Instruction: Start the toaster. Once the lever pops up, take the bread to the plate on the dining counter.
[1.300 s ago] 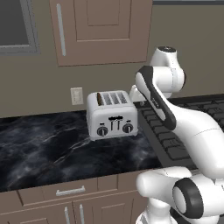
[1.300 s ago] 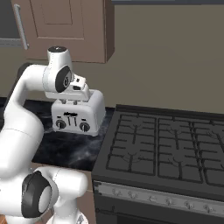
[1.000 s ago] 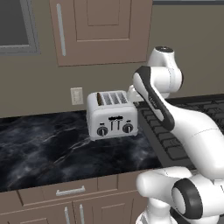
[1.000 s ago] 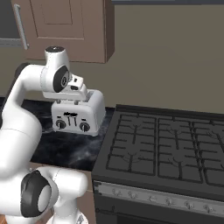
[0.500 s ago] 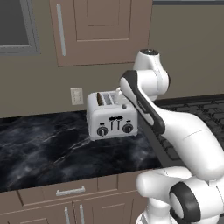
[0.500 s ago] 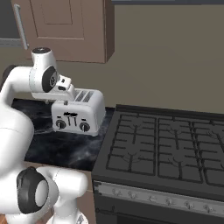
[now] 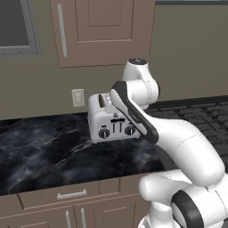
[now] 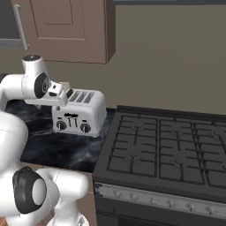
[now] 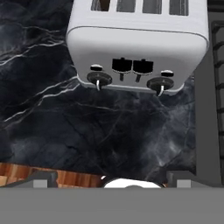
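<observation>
The silver-white toaster (image 7: 107,120) stands on a black marble counter (image 7: 44,147) against the wall. Its two black knobs and two small black levers (image 9: 131,65) face me. A brown edge of the bread (image 7: 102,100) sticks up from the slot at the toaster's left end and also shows in the hand view (image 9: 103,4). My gripper (image 8: 63,93) hangs above the toaster's front left and looks down on its front. It is open, its fingertips (image 9: 41,179) wide apart with nothing between them. The plate and the dining counter are out of view.
A black gas stove (image 8: 167,145) with raised grates adjoins the toaster's right side. A wall outlet (image 7: 78,97) sits behind the toaster. Brown upper cabinets (image 7: 102,31) hang overhead. My forearm (image 7: 131,113) crosses in front of the toaster's right half.
The arm has swung left, carrying the hand from the toaster's right end toward its front left. The toaster and bread have not moved.
</observation>
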You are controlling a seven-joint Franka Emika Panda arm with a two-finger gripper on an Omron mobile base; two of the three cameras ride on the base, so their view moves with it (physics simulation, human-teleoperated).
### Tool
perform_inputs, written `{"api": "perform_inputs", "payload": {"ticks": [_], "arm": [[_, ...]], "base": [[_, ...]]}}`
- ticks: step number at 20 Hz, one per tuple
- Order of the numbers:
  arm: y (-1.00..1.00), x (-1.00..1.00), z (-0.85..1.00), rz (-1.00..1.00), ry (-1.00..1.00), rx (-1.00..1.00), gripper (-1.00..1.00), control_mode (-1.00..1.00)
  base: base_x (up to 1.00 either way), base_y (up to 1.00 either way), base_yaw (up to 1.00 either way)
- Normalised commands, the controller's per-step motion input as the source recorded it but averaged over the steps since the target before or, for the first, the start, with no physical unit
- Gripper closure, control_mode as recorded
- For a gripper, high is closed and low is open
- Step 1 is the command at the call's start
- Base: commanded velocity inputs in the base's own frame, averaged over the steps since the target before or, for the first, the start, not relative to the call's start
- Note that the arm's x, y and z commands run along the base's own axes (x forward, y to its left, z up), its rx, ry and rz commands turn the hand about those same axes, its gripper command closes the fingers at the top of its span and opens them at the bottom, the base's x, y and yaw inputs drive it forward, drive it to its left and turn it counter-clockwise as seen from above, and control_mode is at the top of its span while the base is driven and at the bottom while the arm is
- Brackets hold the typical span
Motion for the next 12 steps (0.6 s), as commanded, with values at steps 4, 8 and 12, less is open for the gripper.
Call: {"api": "perform_inputs", "payload": {"ticks": [4,8,12], "arm": [[0.24,0.00,-0.17,0.00,0.00,0.00,-1.00,-1.00],[0.20,0.03,-0.05,0.00,0.00,0.00,-1.00,-1.00],[0.15,0.16,0.00,-0.01,0.00,0.00,-1.00,-1.00]], "base": [[0.00,0.00,0.00],[0.00,0.00,0.00],[0.00,0.00,0.00]]}}
